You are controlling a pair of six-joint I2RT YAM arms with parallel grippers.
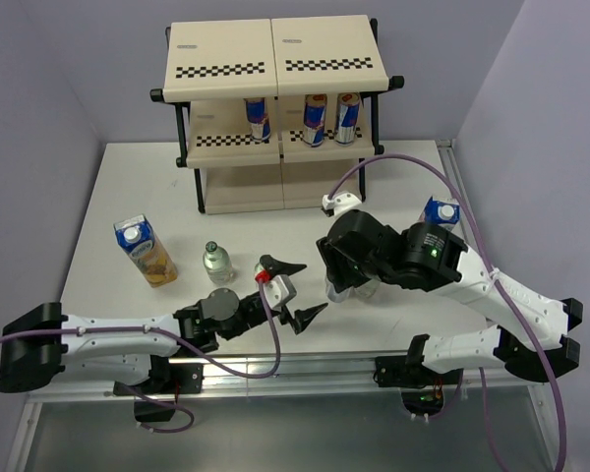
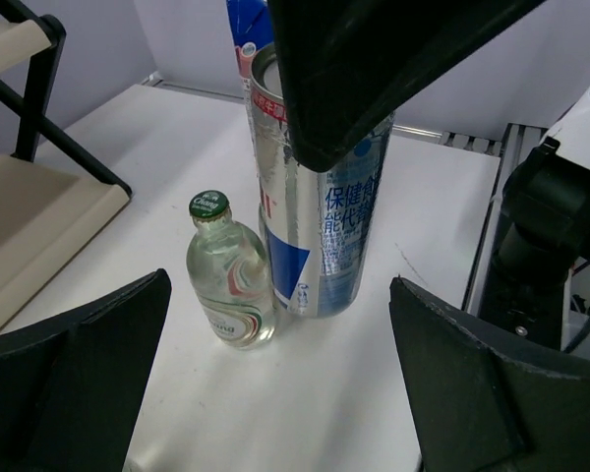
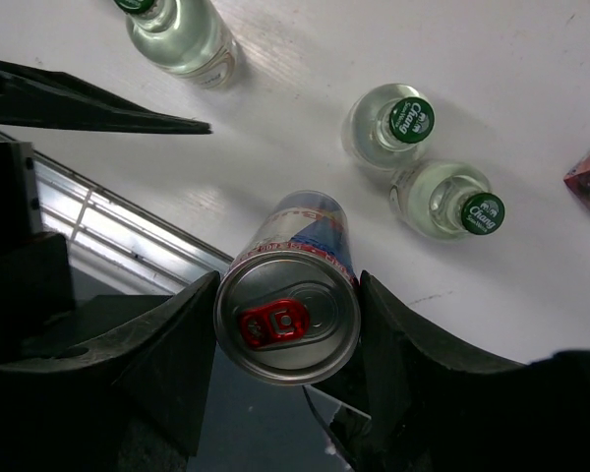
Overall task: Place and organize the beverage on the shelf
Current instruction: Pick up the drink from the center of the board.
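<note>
right gripper (image 3: 287,329) is clenched on a slim silver-blue-red can (image 2: 324,236), upright and held well above the white table (image 1: 128,187) beside a green-capped bottle (image 2: 231,285). left gripper (image 1: 297,291) gapes, released. three cans (image 1: 315,120) sit on the middle tier of the shelf (image 1: 275,69).

bright even light, soft shadows

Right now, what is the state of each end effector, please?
Left end effector: open, holding nothing.
Right end effector: closed on a can.
</note>
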